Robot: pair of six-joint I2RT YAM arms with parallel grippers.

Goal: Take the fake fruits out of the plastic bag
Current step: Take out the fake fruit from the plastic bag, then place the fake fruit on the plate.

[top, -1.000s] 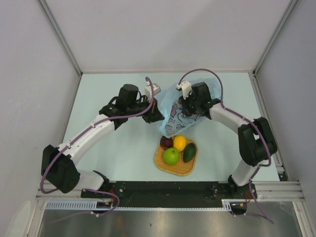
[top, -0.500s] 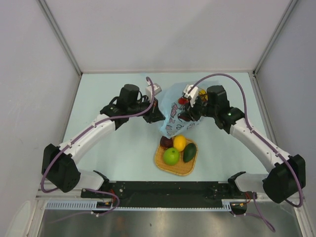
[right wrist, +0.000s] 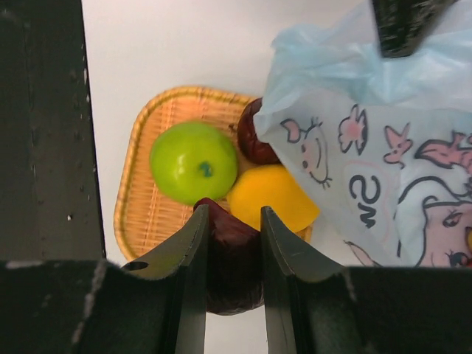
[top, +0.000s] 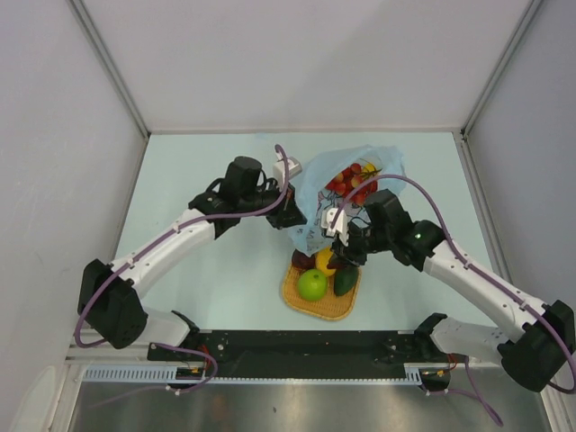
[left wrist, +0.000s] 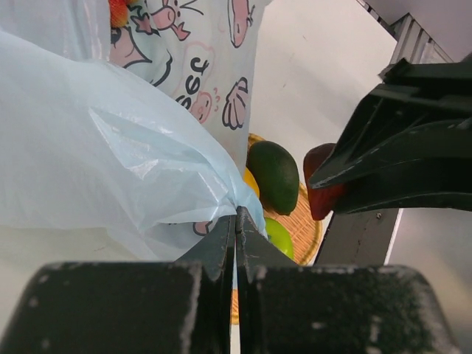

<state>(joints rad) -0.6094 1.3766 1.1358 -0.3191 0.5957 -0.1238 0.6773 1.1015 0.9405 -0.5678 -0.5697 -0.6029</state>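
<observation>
The pale blue plastic bag (top: 317,184) lies behind the tray with its mouth open. Red berries (top: 349,180) and a yellow fruit (top: 369,168) show inside it. My left gripper (top: 294,212) is shut on the bag's edge (left wrist: 234,210). Well above the woven orange tray (top: 331,309), my right gripper (top: 339,247) is shut on a dark purple plum (right wrist: 234,258). In the tray lie a green apple (top: 312,284), a lemon (top: 325,261), an avocado (top: 346,279) and another plum (top: 301,260), partly under the bag (right wrist: 369,147).
Grey walls close in the pale table on three sides. The left gripper's fingers (right wrist: 405,26) hang just beyond the tray in the right wrist view. The two arms' bases stand at the near edge.
My right gripper has come out of the bag with the plum and moved toward me over the tray. The bag's mouth now lies open, showing the berries. The left gripper shifted slightly.
</observation>
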